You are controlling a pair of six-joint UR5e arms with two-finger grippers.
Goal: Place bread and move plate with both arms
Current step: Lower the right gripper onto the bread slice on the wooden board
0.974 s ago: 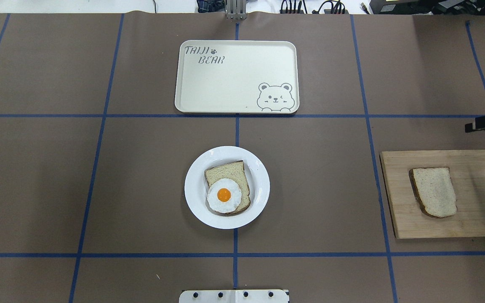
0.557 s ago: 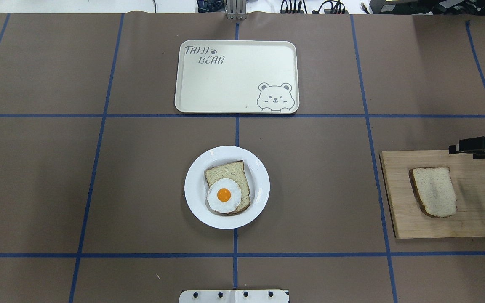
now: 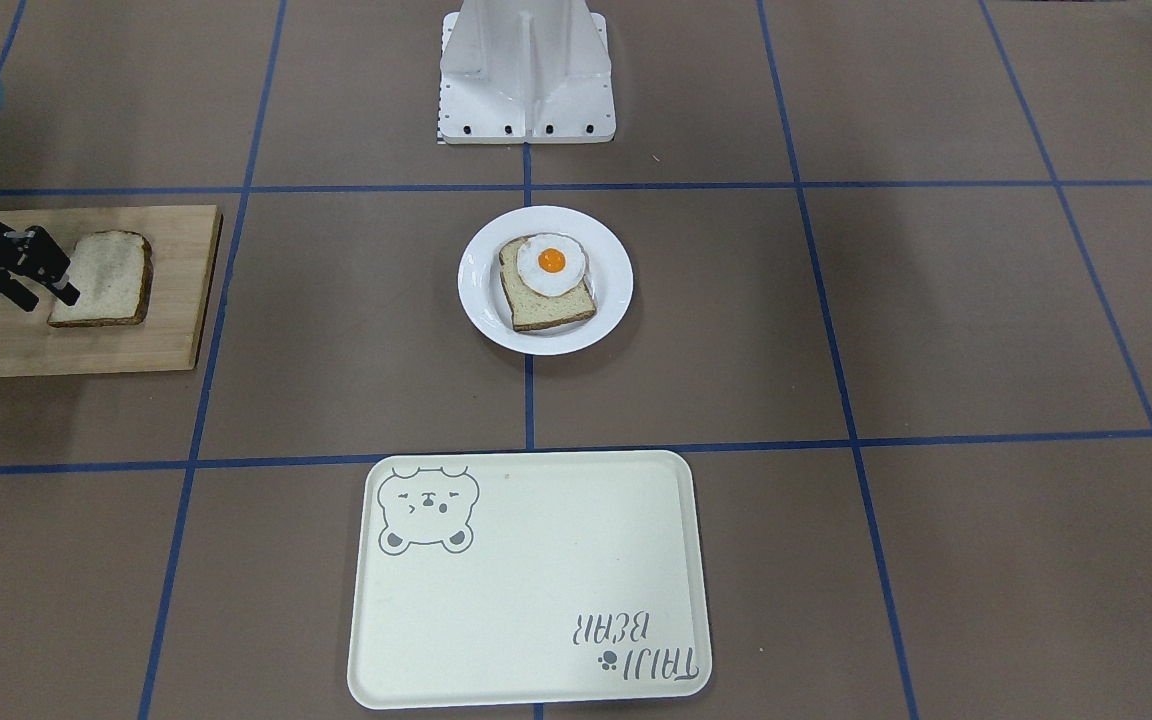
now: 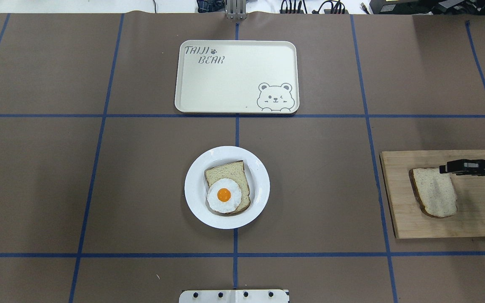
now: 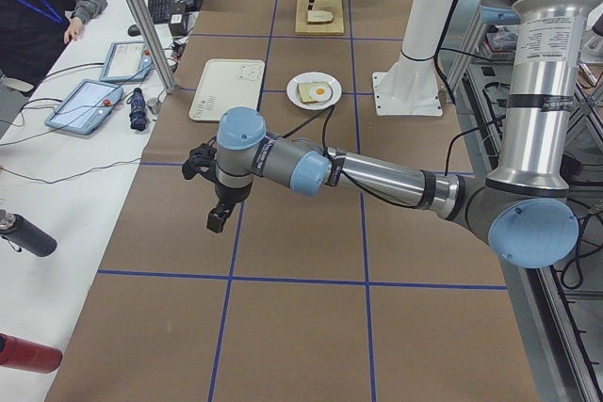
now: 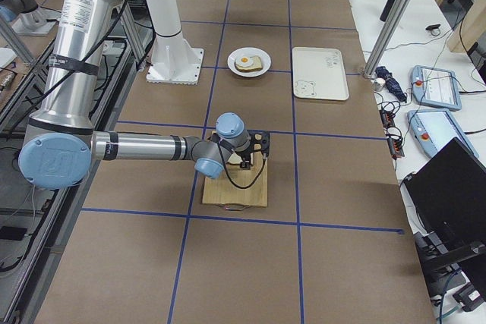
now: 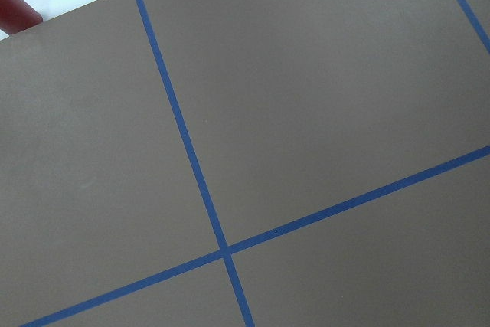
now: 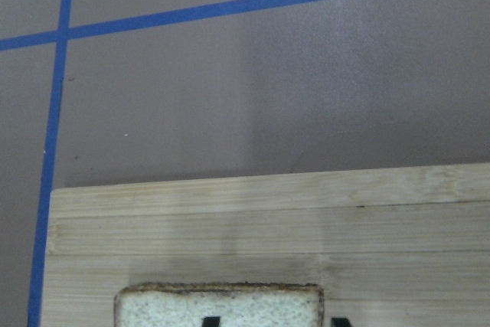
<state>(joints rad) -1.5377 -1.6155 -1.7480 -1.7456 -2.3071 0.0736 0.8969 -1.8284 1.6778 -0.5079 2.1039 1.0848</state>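
Overhead exterior crops out the left arm. Exterior left shows the left gripper (image 5: 216, 220) hanging fingers-down over bare table (image 5: 283, 261), its jaws too small to judge. The plate (image 4: 193, 187) sits mid-table with open brown surface all around. Rightward, the bread (image 4: 436, 194) lies flat on the wooden board (image 4: 478, 219), whose right edge is cropped. The right gripper (image 4: 443, 168) hangs at the slice's far edge, fingers spread apart and holding nothing.

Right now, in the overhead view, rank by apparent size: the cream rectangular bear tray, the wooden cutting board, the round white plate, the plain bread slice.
1. Wooden cutting board and cream bear tray: the board looks larger; it is nearer and partly cropped.
2. Round white plate.
3. Plain bread slice.
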